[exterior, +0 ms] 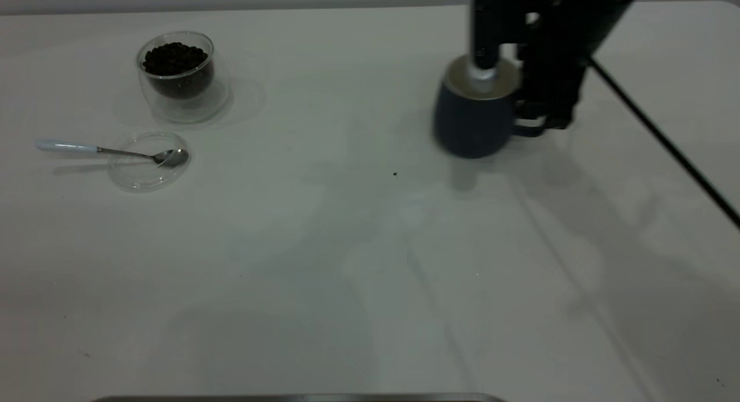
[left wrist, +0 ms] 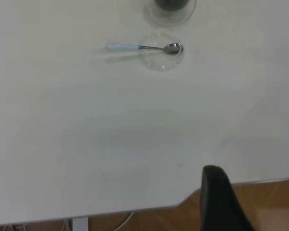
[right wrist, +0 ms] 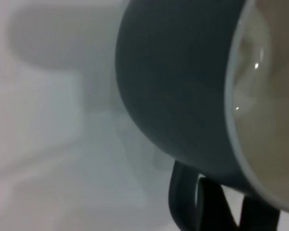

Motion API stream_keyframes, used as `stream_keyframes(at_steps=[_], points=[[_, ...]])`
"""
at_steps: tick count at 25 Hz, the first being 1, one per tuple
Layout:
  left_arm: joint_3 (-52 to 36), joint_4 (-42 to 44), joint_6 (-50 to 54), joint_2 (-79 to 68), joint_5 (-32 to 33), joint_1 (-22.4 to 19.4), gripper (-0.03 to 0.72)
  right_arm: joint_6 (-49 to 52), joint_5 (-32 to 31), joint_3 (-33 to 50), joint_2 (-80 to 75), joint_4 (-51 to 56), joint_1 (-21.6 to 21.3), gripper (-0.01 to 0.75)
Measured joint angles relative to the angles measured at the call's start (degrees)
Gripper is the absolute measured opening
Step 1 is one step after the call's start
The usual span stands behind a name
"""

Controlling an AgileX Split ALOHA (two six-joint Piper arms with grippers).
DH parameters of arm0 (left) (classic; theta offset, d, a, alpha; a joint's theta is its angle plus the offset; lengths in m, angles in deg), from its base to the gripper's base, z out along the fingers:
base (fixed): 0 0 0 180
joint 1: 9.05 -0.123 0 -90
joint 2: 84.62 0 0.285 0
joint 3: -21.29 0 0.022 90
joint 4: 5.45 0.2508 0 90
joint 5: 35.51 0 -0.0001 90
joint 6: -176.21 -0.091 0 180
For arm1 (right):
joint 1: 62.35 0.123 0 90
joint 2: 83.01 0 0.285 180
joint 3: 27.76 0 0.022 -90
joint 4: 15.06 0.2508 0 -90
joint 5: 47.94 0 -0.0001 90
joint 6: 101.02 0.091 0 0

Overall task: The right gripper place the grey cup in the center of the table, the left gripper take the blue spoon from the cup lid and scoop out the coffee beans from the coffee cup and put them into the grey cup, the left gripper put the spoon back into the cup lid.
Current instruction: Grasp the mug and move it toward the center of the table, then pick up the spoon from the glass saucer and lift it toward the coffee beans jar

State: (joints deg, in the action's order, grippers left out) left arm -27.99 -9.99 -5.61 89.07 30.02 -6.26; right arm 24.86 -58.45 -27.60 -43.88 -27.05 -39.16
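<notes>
Exterior view showed the mug (exterior: pixel 471 121) held by its handle in the right gripper (exterior: pixel 540 115), jaws closed on the loop, at the table's (exterior: pixel 347 263) far right. It looked lifted a little, though its base was too blurred to be sure. Well away from that gripper, at the far left, stood the glass cup (exterior: pixel 182 78) of coffee beans (exterior: pixel 173 58), with the lid (exterior: pixel 147 162) just beside it holding the spoon (exterior: pixel 110 150). The left gripper (left wrist: pixel 250 202) hung over the table edge, fingers spread apart.

Exterior view steeply down across the table (exterior: pixel 324 263); left wrist high above it, right wrist close.
</notes>
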Motion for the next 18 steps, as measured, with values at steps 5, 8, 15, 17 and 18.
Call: stream_keyframes(at_steps=[5, 8, 15, 17, 18], points=[[0.00, 0.00, 0.00, 0.00, 0.00, 0.00, 0.432, 0.20, 4.89, 0.00, 0.00, 3.70, 5.21, 0.363], [0.00, 0.00, 0.00, 0.00, 0.00, 0.00, 0.432, 0.20, 6.32, 0.00, 0.26, 6.14, 7.68, 0.363], [0.00, 0.00, 0.08, 0.00, 0.00, 0.00, 0.432, 8.45, -11.33, 0.00, 14.18, 9.61, 8.13, 0.363], [0.00, 0.00, 0.08, 0.00, 0.00, 0.00, 0.432, 13.08, -17.39, 0.00, 20.51, 9.61, 8.02, 0.363], [0.00, 0.00, 0.08, 0.00, 0.00, 0.00, 0.432, 15.41, -20.73, 0.00, 23.96, 9.61, 7.77, 0.363]])
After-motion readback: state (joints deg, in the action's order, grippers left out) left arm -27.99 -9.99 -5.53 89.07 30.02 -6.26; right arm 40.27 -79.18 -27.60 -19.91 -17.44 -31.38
